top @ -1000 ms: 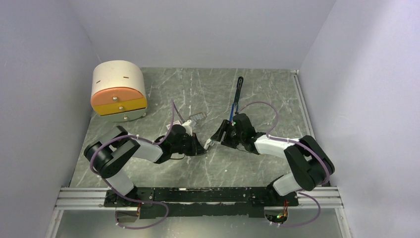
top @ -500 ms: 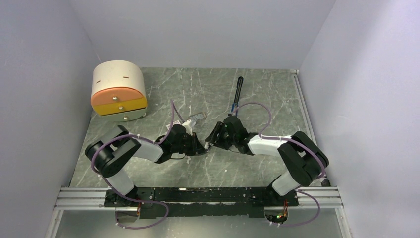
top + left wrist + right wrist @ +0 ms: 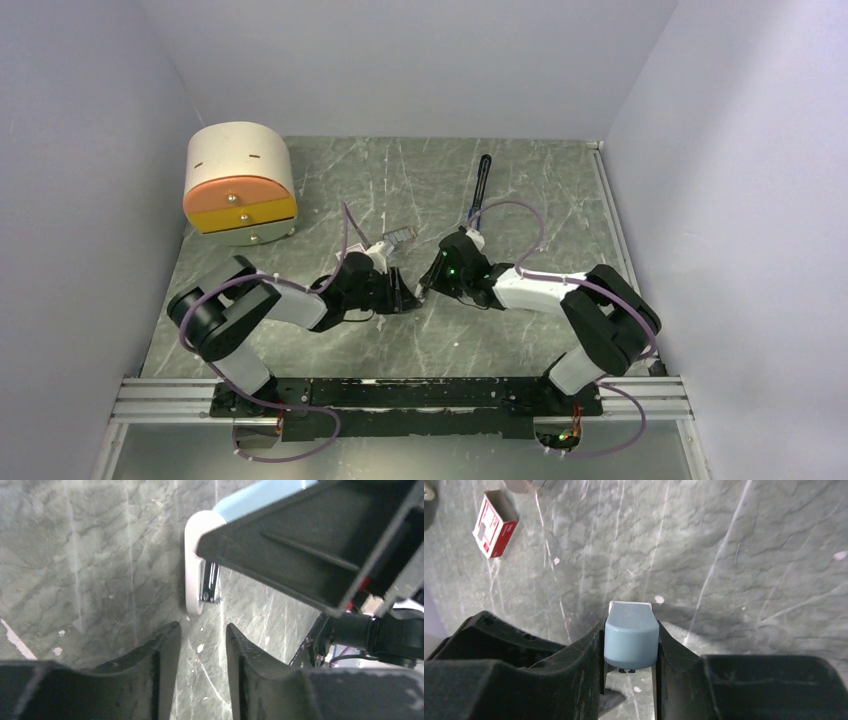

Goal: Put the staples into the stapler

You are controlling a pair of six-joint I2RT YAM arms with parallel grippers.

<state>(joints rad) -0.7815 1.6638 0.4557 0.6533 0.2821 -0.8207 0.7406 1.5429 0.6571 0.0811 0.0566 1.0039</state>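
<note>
A long, slim black and blue tool lies on the table at the back, beyond the right arm. The staples [image 3: 400,237], a small grey ribbed strip, lie just behind the left wrist. The stapler, short and pale blue with a white underside [image 3: 192,565], sits between the fingers of my right gripper [image 3: 630,626], which is shut on its sides. My left gripper [image 3: 202,628] faces the stapler's end a short way off. It is open, with only table between its fingers. In the top view the two grippers [image 3: 403,297] [image 3: 428,283] nearly meet.
A red-and-white cardboard box [image 3: 494,525] lies on the marble table ahead of the right gripper. A cream round drawer unit [image 3: 240,185] with orange and yellow fronts stands at the back left. Side walls close in the table. A metal rail [image 3: 400,395] runs along the near edge.
The right gripper has shut on the stapler. The left gripper's jaws have opened and stand off the stapler.
</note>
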